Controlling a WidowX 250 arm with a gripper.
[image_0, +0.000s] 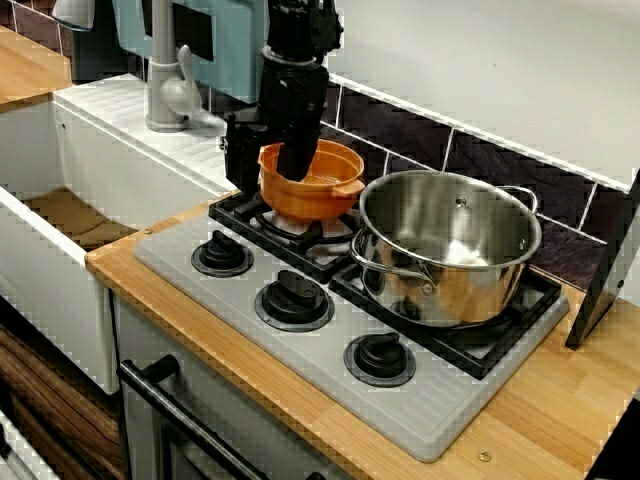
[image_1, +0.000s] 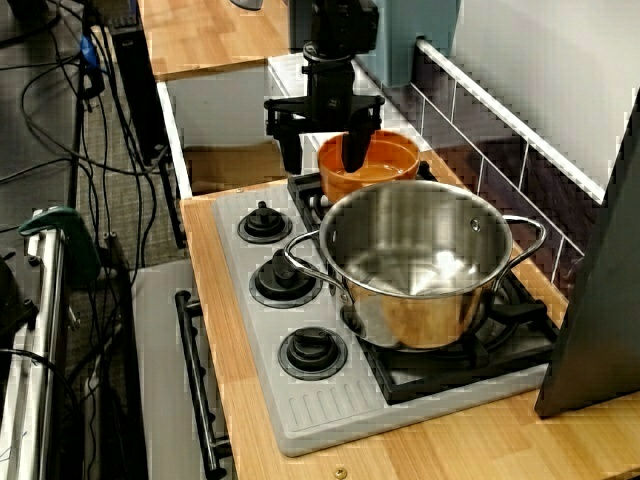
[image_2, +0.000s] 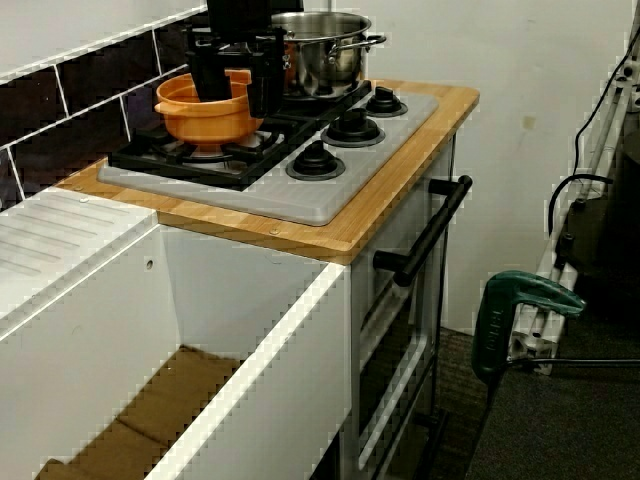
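An orange pot (image_0: 322, 192) (image_1: 388, 160) (image_2: 200, 120) sits on the back-left burner of a toy stove (image_0: 430, 400). My black gripper (image_0: 268, 160) (image_1: 322, 150) (image_2: 235, 85) comes down from above and straddles the pot's wall. One finger reaches inside the pot and the other hangs outside its rim, toward the sink. The jaws stand wide apart, open, and do not pinch the rim. Close beside the orange pot, on the right burner, stands a large steel pot (image_0: 450, 270) (image_1: 420, 300) (image_2: 325, 55) with two handles.
Three black knobs (image_0: 293, 297) line the stove's front. A white sink (image_0: 70, 215) with a grey faucet (image_0: 165, 90) lies to the left. A dark board (image_0: 610, 270) leans on the wall at right. An oven handle (image_2: 430, 235) and a green clamp (image_2: 515, 310) are below.
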